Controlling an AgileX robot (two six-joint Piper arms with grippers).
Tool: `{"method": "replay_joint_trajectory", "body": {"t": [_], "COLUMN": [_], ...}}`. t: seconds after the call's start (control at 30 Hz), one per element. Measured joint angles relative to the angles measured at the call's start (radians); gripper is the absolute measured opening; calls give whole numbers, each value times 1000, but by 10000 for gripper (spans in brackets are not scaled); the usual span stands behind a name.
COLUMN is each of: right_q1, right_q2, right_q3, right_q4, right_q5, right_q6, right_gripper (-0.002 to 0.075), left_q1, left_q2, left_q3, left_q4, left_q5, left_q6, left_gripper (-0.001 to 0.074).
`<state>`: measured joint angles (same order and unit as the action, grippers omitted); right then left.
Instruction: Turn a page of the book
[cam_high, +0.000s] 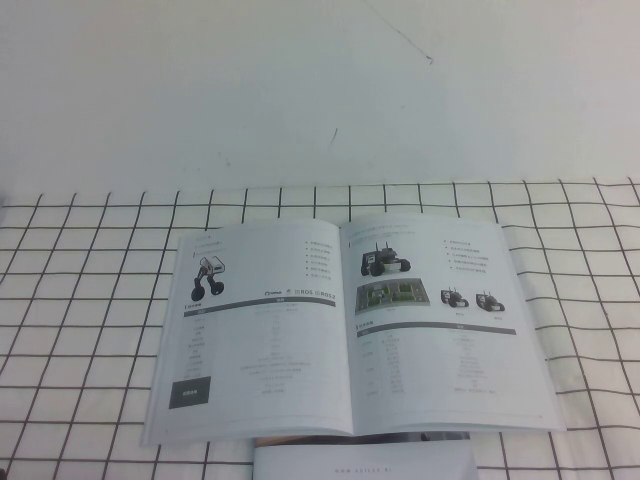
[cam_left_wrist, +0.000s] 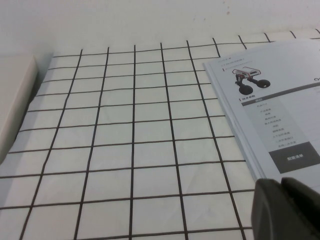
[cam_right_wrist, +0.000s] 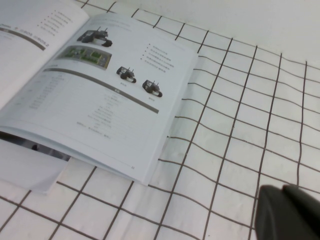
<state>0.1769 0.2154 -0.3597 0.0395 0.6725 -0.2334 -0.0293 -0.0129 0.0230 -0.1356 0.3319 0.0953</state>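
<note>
- High view: you have the book (cam_high: 350, 330) lying open and flat on the checked cloth (cam_high: 80, 300) over the desk, spine running away from you, roughly centred. The page (cam_high: 440, 325) you'd most likely turn is the right-hand leaf, dark masted rover over a table, though its printed back isn't visible. A plain white booklet (cam_high: 365, 460) pokes out from under the book's near edge. Neither arm shows here
- Left wrist view: your left tool (cam_left_wrist: 287, 210) is only a dark blur in the corner, low over the cloth just off the book's left outer edge; can't tell how wide it stands. The left leaf with the white rover (cam_left_wrist: 247, 79) and dark square (cam_left_wrist: 295, 157) lies ahead of it
- Right wrist view: your right tool (cam_right_wrist: 290, 212) sits over bare cloth, off the near right corner of the page; width can't be told either. The page's free outer edge (cam_right_wrist: 172, 125) faces this tool, long axis parallel to the spine, so my judgement is that the right arm has the shorter reach: come in at that edge, lift, sweep across towards the spine
</note>
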Motion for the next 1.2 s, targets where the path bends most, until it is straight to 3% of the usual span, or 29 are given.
{"method": "replay_joint_trajectory", "body": {"t": [1.2], "right_q1": [-7], "right_q2": [-5], "right_q3": [19], "right_q4": [2], "right_q5": [-20], "right_q6": [-1], "right_gripper": [-2], "left_q1": [0], "left_q2": [0], "left_q3": [0], "left_q4": [-2], "left_q5": [2], "left_q6": [-3], "left_gripper": [-3]}}
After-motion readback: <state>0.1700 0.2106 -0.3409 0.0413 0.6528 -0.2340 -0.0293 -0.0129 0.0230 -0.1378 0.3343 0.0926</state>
